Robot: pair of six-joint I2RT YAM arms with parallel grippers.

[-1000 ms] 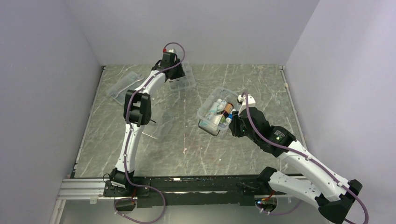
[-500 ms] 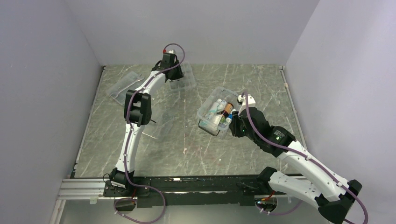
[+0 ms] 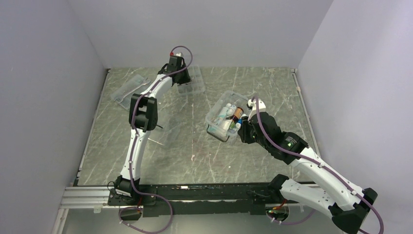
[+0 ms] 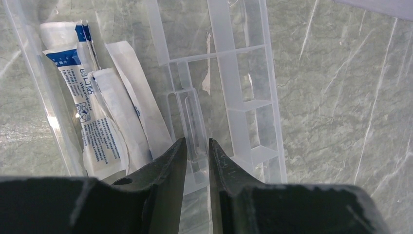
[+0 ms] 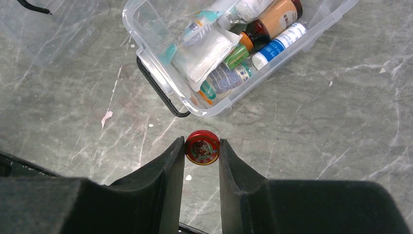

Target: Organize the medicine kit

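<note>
The medicine kit (image 5: 137, 32) is a clear open tub with a dark handle (image 5: 157, 89), filled with bottles and sachets; it sits right of the table's middle (image 3: 209, 119). My right gripper (image 5: 202, 142) hangs at the kit's right side, shut on a small round red tin (image 5: 202, 148). My left gripper (image 4: 195, 146) reaches to the back of the table (image 3: 181, 73) over a flat clear compartment tray (image 4: 243, 105). Its jaws stand narrow, pressed on either side of the tray's middle ridge. White sachets with blue print (image 4: 92, 117) lie in the tray's left compartment.
A clear lid (image 3: 168, 127) lies flat left of the kit, beside the left arm's elbow. Another flat clear piece (image 3: 129, 90) rests at the back left. Grey walls close in the back and both sides of the marbled table.
</note>
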